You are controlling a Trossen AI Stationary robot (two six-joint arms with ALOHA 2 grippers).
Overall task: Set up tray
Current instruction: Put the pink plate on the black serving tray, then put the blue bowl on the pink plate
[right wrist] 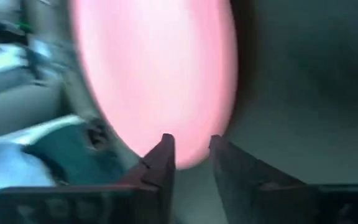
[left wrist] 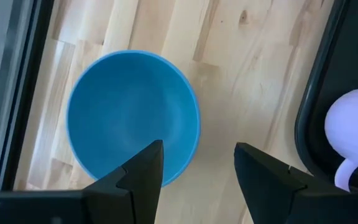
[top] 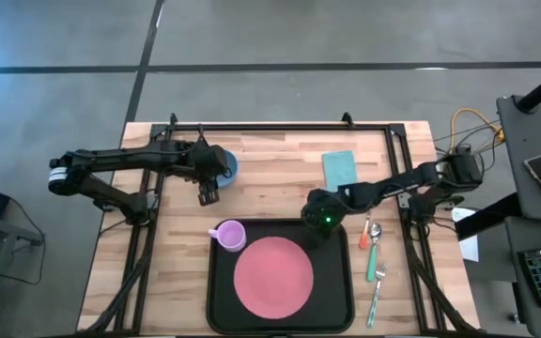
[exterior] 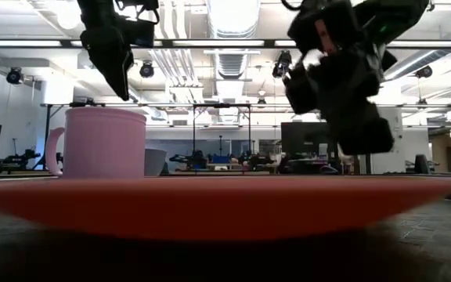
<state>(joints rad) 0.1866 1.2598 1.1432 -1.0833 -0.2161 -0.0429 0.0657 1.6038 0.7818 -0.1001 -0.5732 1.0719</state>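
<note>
The tray (top: 216, 293) lies at the desk's (top: 280, 169) near edge, carrying a pink plate (top: 273, 276) and a lilac mug (top: 227, 235). The right tool (top: 319, 219) hangs over its far right corner, fingers a narrow gap apart, holding nothing. The left tool (top: 208, 194) (open, empty) hovers by a blue bowl (left wrist: 133, 117), just beyond the tray.

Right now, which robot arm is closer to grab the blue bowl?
The left. Its gripper hangs right over the blue bowl, jaws open. The right gripper is over the tray, by the pink plate.
</note>
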